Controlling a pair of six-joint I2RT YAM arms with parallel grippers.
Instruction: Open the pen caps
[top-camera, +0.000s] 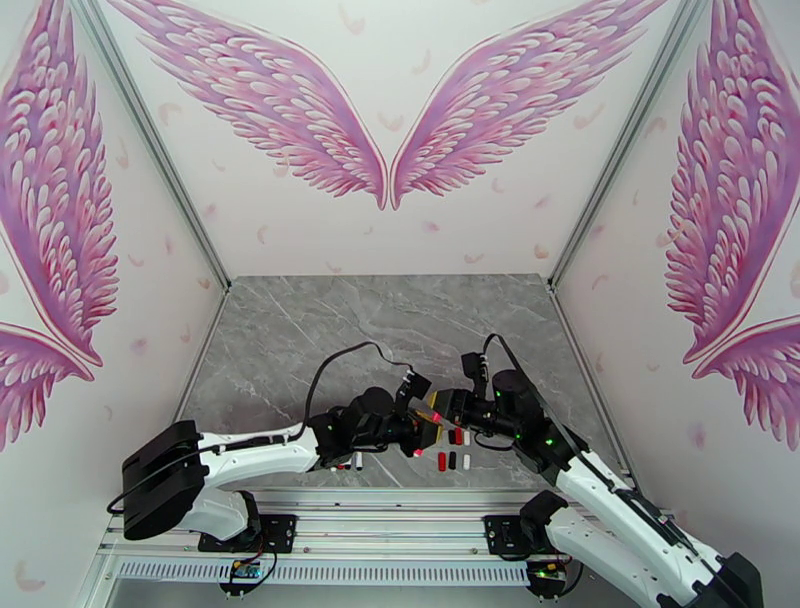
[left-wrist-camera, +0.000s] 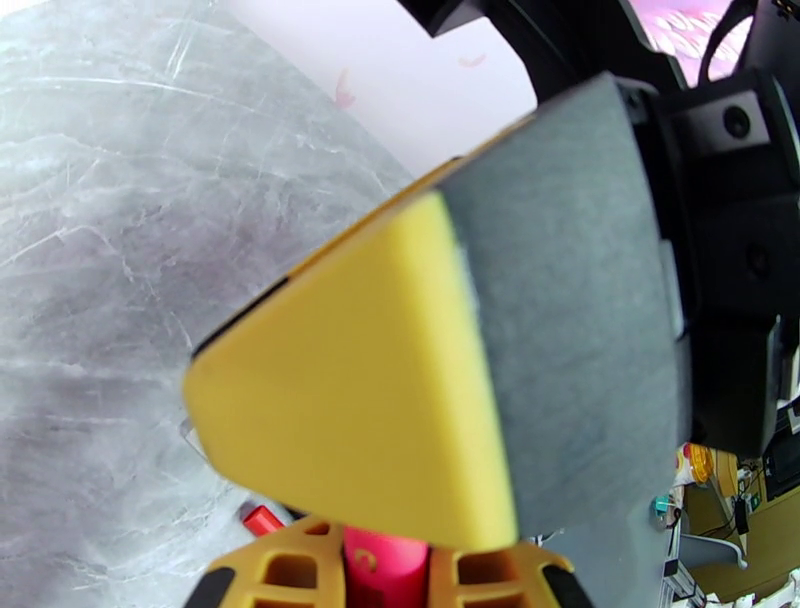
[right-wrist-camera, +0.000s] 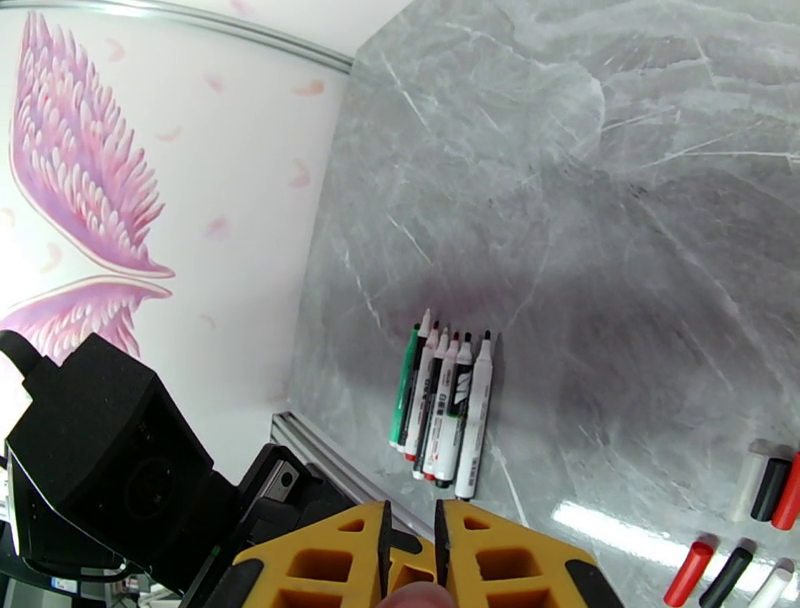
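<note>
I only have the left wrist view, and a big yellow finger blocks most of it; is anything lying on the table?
Observer: Yes, a row of uncapped pens lies side by side near the table's front edge.
Operator: Where are their caps?
Observer: Red, black and white caps lie in two short rows, apart from the pens.
Operator: Whose finger is it?
Observer: It belongs to the right hand; its fingers are nearly together on the pink pen.

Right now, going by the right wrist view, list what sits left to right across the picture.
Black arm housing → row of pens → loose pen caps.
</note>
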